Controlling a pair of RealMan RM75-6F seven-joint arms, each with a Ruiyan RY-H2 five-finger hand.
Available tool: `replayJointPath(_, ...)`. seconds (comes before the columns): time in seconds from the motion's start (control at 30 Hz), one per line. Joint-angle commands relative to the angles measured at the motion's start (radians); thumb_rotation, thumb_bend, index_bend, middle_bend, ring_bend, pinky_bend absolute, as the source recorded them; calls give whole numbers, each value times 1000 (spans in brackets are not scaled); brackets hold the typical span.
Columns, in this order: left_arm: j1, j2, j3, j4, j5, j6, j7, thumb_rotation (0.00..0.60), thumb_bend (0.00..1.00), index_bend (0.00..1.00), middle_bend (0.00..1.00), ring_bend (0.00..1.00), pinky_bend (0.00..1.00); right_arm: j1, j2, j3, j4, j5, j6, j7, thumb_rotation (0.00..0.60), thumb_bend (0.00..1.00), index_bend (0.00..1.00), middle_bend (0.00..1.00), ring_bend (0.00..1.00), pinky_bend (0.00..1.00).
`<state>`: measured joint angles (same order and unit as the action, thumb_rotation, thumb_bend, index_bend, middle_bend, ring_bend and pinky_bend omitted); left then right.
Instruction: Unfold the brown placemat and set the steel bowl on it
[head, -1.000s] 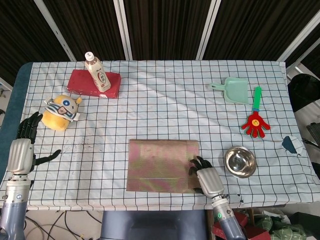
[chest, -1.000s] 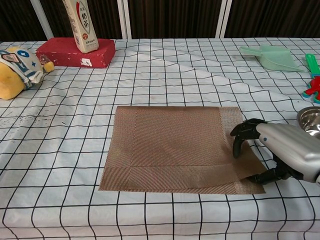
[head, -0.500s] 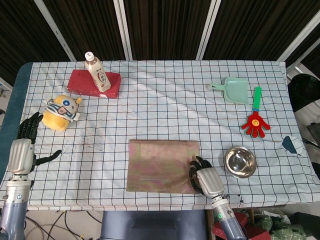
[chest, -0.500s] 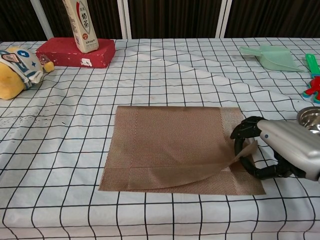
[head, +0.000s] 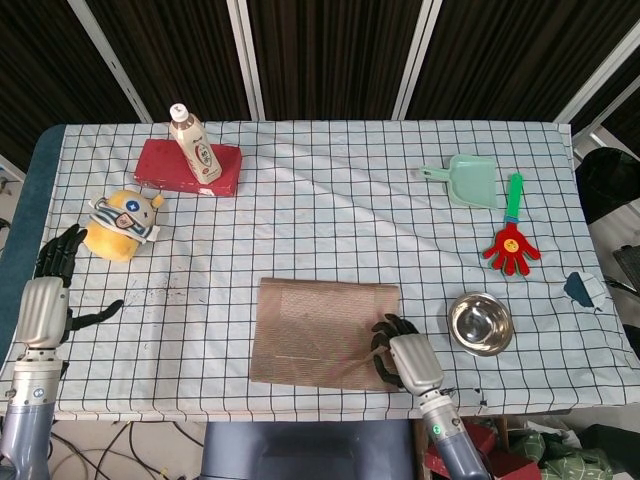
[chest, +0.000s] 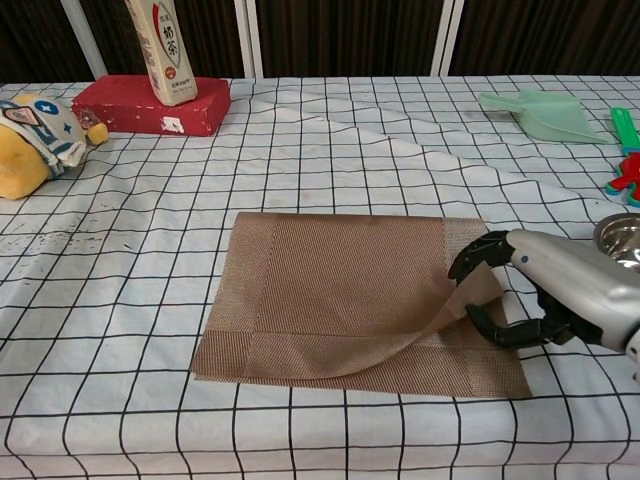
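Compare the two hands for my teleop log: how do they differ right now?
The right hand pinches a lifted corner of the brown placemat, while the left hand holds nothing. The right hand's fingers curl around the fabric; the left hand's are spread. The right sits at the table's near edge, the left at its left edge.

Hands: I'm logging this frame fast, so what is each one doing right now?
Left hand: open, fingers spread, holding nothing, at the table's left edge.
Right hand: pinching the lifted corner of the brown placemat.
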<state>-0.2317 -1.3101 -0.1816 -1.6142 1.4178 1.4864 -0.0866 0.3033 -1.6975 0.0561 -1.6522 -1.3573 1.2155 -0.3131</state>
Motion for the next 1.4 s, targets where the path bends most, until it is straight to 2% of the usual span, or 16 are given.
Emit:
replayJointPath(0.03, 0, 5, -1, -6, -6, -6, -7, 600, 81, 0, 0, 0, 0, 32, 20, 88, -91, 121, -56, 16, 600, 498, 611, 278, 122, 200)
replayJointPath(0.27, 1, 16, 12, -19, 8, -13, -13, 600, 81, 0, 0, 0, 0, 122, 43, 249, -135, 287, -74, -84, 600, 499, 614, 280, 121, 200)
replayJointPath(0.3, 1, 17, 18, -17, 16, -15, -9, 600, 81, 0, 0, 0, 0, 145, 37, 302, -123, 336, -64, -101, 600, 499, 616, 281, 121, 200)
replayJointPath(0.4, 0, 17, 28, -12, 25, -20, 7, 600, 81, 0, 0, 0, 0, 199, 11, 391, -106, 478, -43, -163, 600, 499, 623, 284, 122, 200)
replayJointPath(0.6, 0, 15, 40, -7, 42, -18, 23, 600, 80, 0, 0, 0, 0, 326, -42, 558, -13, 747, -1, -240, 600, 501, 627, 288, 121, 201)
replayJointPath(0.77, 1, 19, 36, -14, 31, -22, 16, 600, 80, 0, 0, 0, 0, 427, -67, 665, 73, 936, 34, -291, 600, 506, 627, 288, 122, 201)
replayJointPath(1.03, -1, 25, 32, -23, 19, -31, 8, 600, 81, 0, 0, 0, 0, 550, -95, 728, 225, 1039, 23, -293, 600, 507, 627, 288, 121, 201)
replayJointPath(1.27, -2, 30, 27, -30, 5, -40, -1, 600, 81, 0, 0, 0, 0, 675, -144, 749, 417, 1062, -33, -277, 600, 505, 627, 282, 121, 201)
replayJointPath(1.33, -3, 31, 27, -32, 2, -43, -1, 600, 81, 0, 0, 0, 0, 707, -157, 749, 472, 1070, -56, -279, 600, 461, 618, 265, 117, 199)
replayJointPath(1.4, -4, 32, 27, -33, 0, -47, -1, 600, 81, 0, 0, 0, 0, 731, -167, 746, 523, 1077, -79, -281, 600, 363, 551, 229, 103, 194)
